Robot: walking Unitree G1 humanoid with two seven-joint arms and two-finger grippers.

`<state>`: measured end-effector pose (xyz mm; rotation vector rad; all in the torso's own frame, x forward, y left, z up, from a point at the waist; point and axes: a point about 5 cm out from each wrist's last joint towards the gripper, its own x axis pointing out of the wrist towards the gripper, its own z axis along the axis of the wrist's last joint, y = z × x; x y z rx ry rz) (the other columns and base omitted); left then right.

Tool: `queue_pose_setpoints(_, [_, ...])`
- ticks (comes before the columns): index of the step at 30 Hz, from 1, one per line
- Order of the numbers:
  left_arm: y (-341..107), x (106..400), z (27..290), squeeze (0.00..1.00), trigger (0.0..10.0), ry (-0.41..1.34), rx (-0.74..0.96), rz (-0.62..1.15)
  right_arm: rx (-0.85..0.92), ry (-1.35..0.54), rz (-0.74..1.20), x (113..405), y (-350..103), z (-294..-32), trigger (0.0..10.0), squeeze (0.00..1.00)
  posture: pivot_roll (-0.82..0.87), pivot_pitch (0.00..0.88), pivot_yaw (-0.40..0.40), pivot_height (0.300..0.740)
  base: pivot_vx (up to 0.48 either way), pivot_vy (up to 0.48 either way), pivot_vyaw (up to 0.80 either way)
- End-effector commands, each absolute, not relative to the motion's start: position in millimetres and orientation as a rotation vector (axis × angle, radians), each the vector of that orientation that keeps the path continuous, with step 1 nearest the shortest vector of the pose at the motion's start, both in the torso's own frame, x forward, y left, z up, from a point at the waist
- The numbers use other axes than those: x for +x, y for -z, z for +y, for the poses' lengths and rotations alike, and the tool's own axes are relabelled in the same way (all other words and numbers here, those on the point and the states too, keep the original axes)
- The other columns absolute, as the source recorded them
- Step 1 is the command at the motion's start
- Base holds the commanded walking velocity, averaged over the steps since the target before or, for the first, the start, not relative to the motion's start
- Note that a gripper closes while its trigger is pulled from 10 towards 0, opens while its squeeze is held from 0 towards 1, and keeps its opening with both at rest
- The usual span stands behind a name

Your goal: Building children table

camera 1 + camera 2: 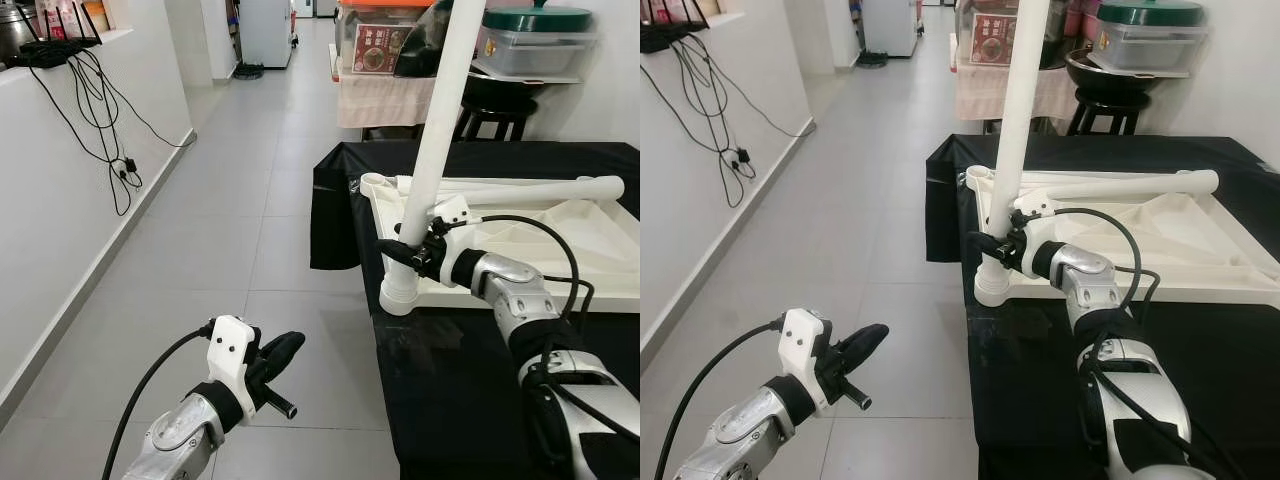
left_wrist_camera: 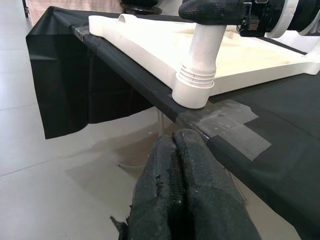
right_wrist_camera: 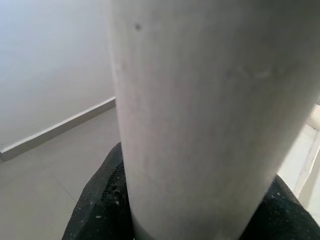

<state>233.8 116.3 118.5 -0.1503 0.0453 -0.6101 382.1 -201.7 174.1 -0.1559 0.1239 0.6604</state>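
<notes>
Fingers of the right gripper pinch the upright white table leg just above its threaded foot, most likely to steady or twist it into the corner socket of the upturned white tabletop, which lies on the black-draped surface with that corner at the surface's near-left edge. Left gripper hangs beside that edge over the floor, fingers pressed together and empty. Smooth, round and plain, the leg stands near vertical, while a second leg lies flat across the tabletop behind it.
</notes>
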Motion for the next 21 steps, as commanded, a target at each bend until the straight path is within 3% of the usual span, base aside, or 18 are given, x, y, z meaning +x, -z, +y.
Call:
queue_pose_setpoints(1, [-117, 232, 117, 0.00, 10.0, 0.608, -0.159, 0.060, -0.195, -0.621, 0.172, 378, -159, -196, 0.0, 0.00, 0.02, 0.000, -0.028, 0.740, 0.000, 0.000, 0.00])
queue_pose_setpoints(2, [-117, 232, 117, 0.00, 10.0, 0.607, -0.160, 0.059, -0.192, -0.588, 0.186, 375, -153, -195, 0.0, 0.00, 0.02, 0.000, -0.028, 0.740, 0.000, 0.000, 0.00])
queue_pose_setpoints(4, [-117, 231, 119, 0.00, 10.0, 0.606, -0.162, 0.058, -0.142, -0.126, 0.172, 363, -133, -196, 0.0, 0.00, 0.01, 0.000, -0.026, 0.740, 0.000, 0.000, 0.00])
queue_pose_setpoints(5, [-117, 231, 119, 0.00, 10.0, 0.606, -0.162, 0.058, -0.142, -0.126, 0.172, 363, -133, -196, 0.0, 0.00, 0.01, 0.000, -0.026, 0.740, 0.000, 0.000, 0.00])
queue_pose_setpoints(6, [-118, 232, 120, 0.00, 10.0, 0.607, -0.163, 0.059, -0.050, 0.004, 0.219, 336, -111, -178, 0.0, 0.00, 0.01, 0.000, -0.007, 0.740, 0.000, 0.000, 0.00])
queue_pose_setpoints(8, [-118, 233, 121, 0.00, 10.0, 0.609, -0.164, 0.060, 0.057, -0.076, 0.268, 311, -97, -151, 0.0, 0.00, 0.01, 0.000, -0.007, 0.740, 0.000, 0.000, 0.00])
queue_pose_setpoints(9, [-117, 234, 122, 0.00, 10.0, 0.619, -0.161, 0.066, -0.059, -0.126, 0.193, 319, -110, -146, 0.0, 0.00, -0.02, 0.000, 0.008, 0.740, 0.000, 0.000, 0.00])
queue_pose_setpoints(16, [-116, 237, 120, 0.00, 10.0, 0.631, -0.161, 0.068, -0.084, -0.083, 0.174, 345, -115, -152, 0.0, 0.00, 0.01, 0.000, -0.013, 0.740, 0.000, 0.000, 0.00])
queue_pose_setpoints(17, [-116, 237, 121, 0.00, 10.0, 0.619, -0.156, 0.064, -0.093, -0.065, 0.181, 346, -117, -150, 6.5, 0.00, 0.02, 0.000, -0.008, 0.740, 0.000, 0.000, 0.00])
queue_pose_setpoints(18, [-116, 237, 122, 0.00, 10.0, 0.609, -0.154, 0.062, -0.077, -0.068, 0.176, 349, -121, -149, 10.0, 0.00, 0.02, 0.000, -0.003, 0.740, 0.000, 0.000, 0.00])
queue_pose_setpoints(21, [-116, 238, 122, 0.00, 10.0, 0.602, -0.154, 0.062, -0.063, -0.056, 0.178, 347, -125, -147, 10.0, 0.00, 0.02, 0.000, -0.003, 0.740, 0.000, 0.000, 0.00])
